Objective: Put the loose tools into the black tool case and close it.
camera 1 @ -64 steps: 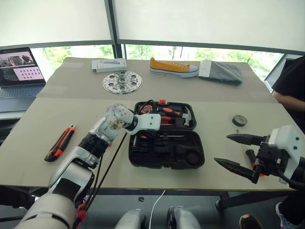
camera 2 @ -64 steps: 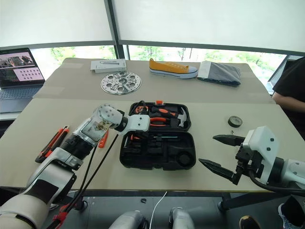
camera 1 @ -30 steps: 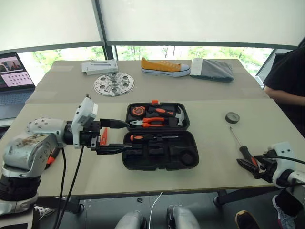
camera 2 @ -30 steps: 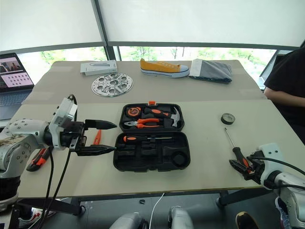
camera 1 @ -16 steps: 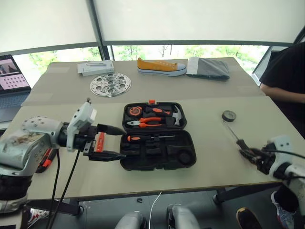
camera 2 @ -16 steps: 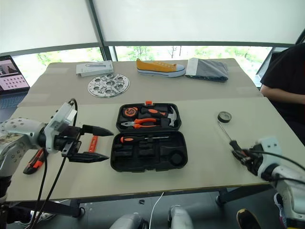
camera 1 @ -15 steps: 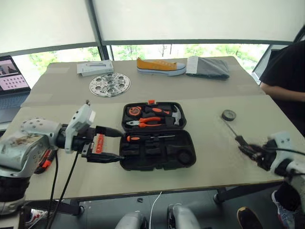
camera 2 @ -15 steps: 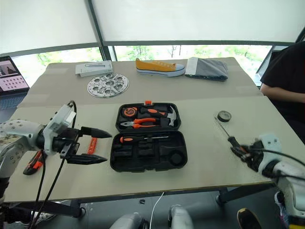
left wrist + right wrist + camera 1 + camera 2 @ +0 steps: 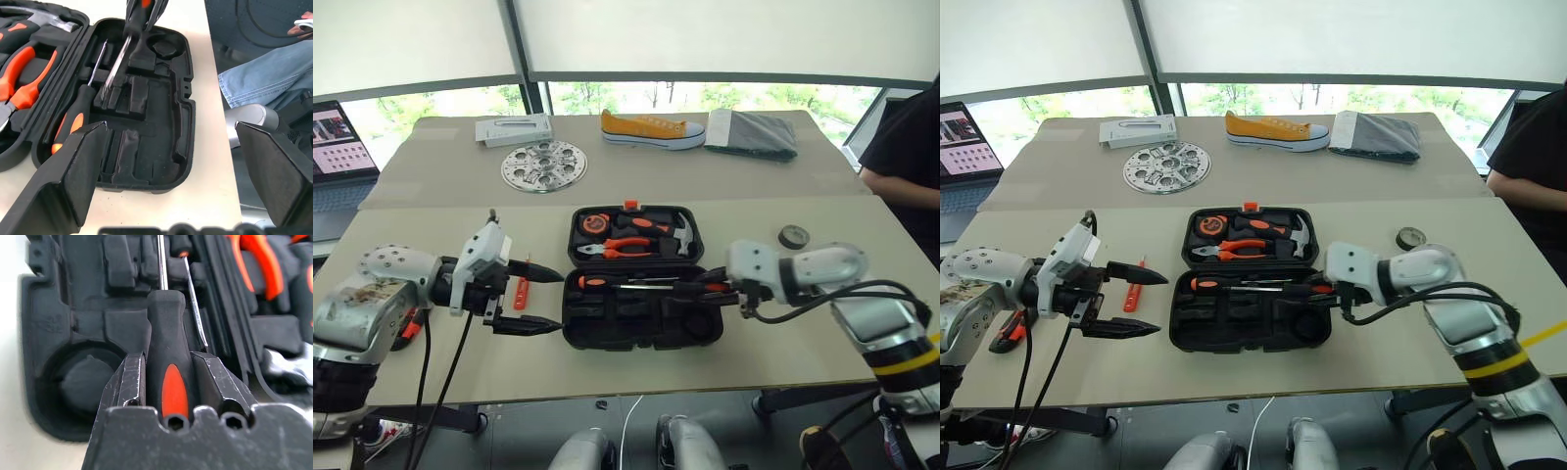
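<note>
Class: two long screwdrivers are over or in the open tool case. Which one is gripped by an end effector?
The screwdriver clamped in the right end effector above the black tool case; the other screwdriver lies free in its slot.

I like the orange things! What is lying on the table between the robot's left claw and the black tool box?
A small orange tester screwdriver lies on the table between the open left gripper and the black tool case. It shows best in the right eye view.

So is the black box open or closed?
Open. The case lies flat with both halves showing, pliers and hammer in the far half.
</note>
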